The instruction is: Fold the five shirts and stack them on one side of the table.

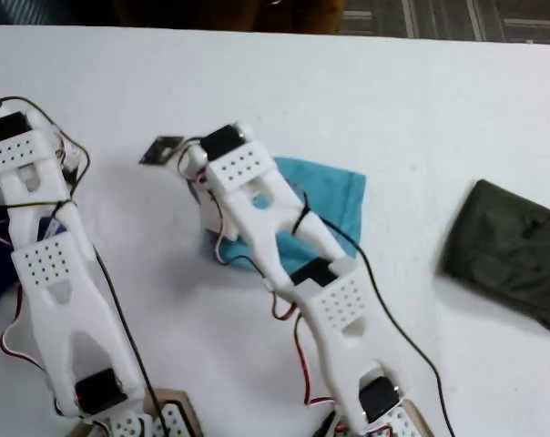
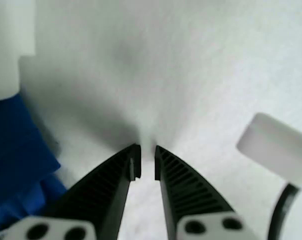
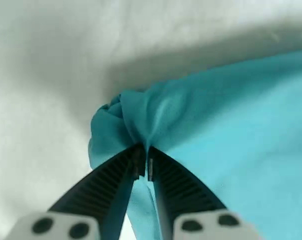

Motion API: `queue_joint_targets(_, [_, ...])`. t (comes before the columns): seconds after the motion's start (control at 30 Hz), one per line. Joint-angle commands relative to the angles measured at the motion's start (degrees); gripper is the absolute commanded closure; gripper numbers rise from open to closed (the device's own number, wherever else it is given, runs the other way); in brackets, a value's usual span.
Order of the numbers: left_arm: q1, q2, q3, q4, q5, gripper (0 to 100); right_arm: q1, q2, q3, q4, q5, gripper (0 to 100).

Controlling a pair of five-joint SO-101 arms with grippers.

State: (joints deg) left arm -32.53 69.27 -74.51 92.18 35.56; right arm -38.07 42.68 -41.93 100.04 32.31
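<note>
- Right claw (image 3: pixel 143 162): we are seeing its black jaws pressed together, pinching a bunched fold of the teal shirt (image 3: pixel 231 125); most of the cloth is spreading out beyond the tips.
- Left claw (image 2: pixel 145 162): jaws are all but meeting, gripping nothing, over bare white table (image 2: pixel 191 75); a blue shirt (image 2: pixel 16 165) is lying just beside it.
- Dark green shirt (image 1: pixel 516 255): lying well apart from both claws.
- Handling, as we are judging it: carry the pinched fold low and straight across the teal shirt, gripping firmly, so it lands flat.
</note>
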Motion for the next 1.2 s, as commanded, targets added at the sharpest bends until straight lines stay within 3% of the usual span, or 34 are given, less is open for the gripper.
queue_joint_targets(0.0, [-0.79,-0.97,-1.71,-0.53,0.0,93,-2.33,-5.93,-0.44,1.27,0.53,98.1])
queue_joint_targets(0.47, [-0.79,-0.88,-1.71,-0.53,0.0,93,-5.76,-4.53,7.82,0.48,0.09,98.0])
queue_joint_targets(0.73, [-0.79,-0.79,-1.71,-0.53,0.0,93,-5.67,-2.33,5.45,1.1,0.0,97.7])
queue_joint_targets(0.8, [-0.79,-0.79,-1.71,-0.53,0.0,93,-5.76,-4.53,3.87,1.36,-1.05,94.4])
queue_joint_targets(0.97, [-0.79,-0.79,-1.71,-0.53,0.0,93,-5.76,-10.51,3.87,1.45,-2.29,74.2])
queue_joint_targets(1.17, [-0.79,-0.88,-1.71,-0.62,0.0,93,-3.82,-16.66,10.29,1.45,-2.29,75.8])
